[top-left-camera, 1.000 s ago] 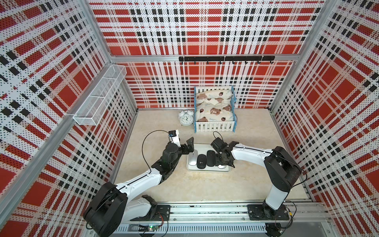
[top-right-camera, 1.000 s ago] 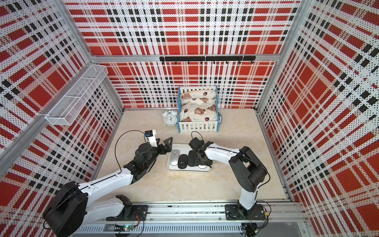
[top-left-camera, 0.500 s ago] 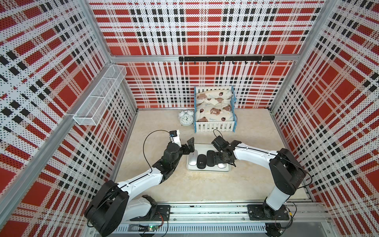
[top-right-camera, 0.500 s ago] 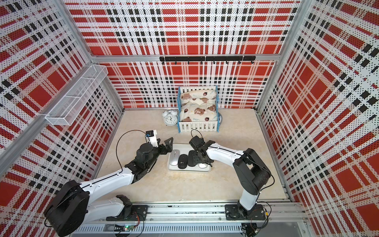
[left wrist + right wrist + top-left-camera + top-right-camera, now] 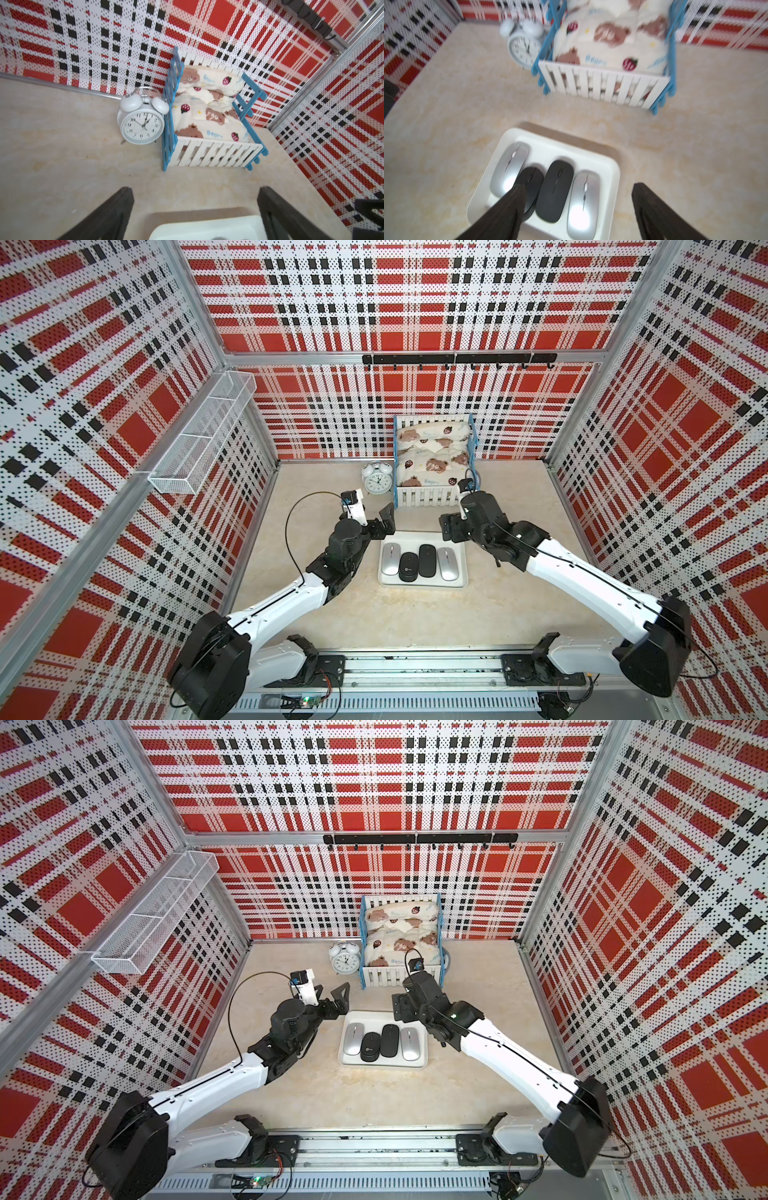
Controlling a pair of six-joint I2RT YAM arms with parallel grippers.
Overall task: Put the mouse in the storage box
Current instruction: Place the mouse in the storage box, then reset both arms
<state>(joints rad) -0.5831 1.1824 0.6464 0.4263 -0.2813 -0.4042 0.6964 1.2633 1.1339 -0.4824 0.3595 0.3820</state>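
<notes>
The white storage box lies mid-table and holds several mice side by side: silver mouse, black mouse, black mouse, silver mouse. My left gripper hovers open by the box's far left corner; the left wrist view shows its gripper spread over a corner of the box. Just past the box's far right corner, my right gripper is raised, open and empty. In the right wrist view its gripper frames the storage box below.
A white picket-fenced toy bed with bear bedding stands at the back wall, with a white alarm clock beside it on the left. A wire-mesh basket hangs on the left wall. A black hook rail runs along the back wall.
My right gripper has gone from shut to open and lifted back off the box's right end, leaving the silver mouse lying there. The left arm has hardly moved.
</notes>
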